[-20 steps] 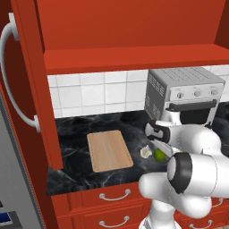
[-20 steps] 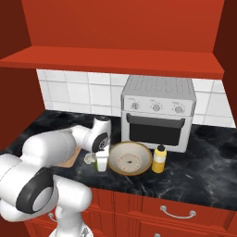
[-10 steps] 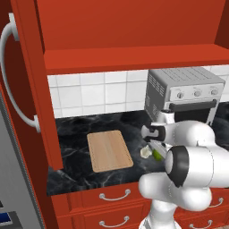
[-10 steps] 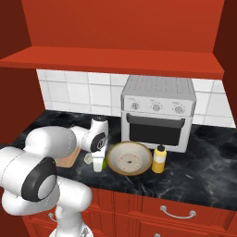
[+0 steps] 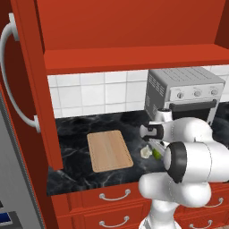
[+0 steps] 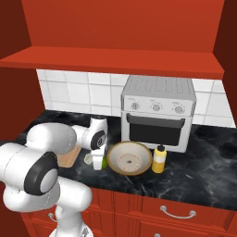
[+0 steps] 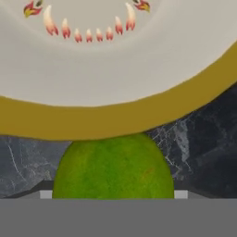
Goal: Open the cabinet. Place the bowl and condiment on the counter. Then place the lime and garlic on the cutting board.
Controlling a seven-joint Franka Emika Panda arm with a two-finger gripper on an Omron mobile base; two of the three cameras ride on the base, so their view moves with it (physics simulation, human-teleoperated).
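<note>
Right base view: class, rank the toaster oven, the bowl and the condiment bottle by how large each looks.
1. Toaster oven, clearly largest.
2. Bowl.
3. Condiment bottle, smallest.
Bowl and bottle stand side by side, so nearness hardly skews that pair.

Counter [image 6: 203, 171] with bowl [image 6: 130, 158], board [image 5: 108, 150]

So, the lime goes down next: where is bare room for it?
The cutting board is bare all over, with bare counter to its left. It is crowded between the garlic, the lime, the bowl and the condiment.
</note>
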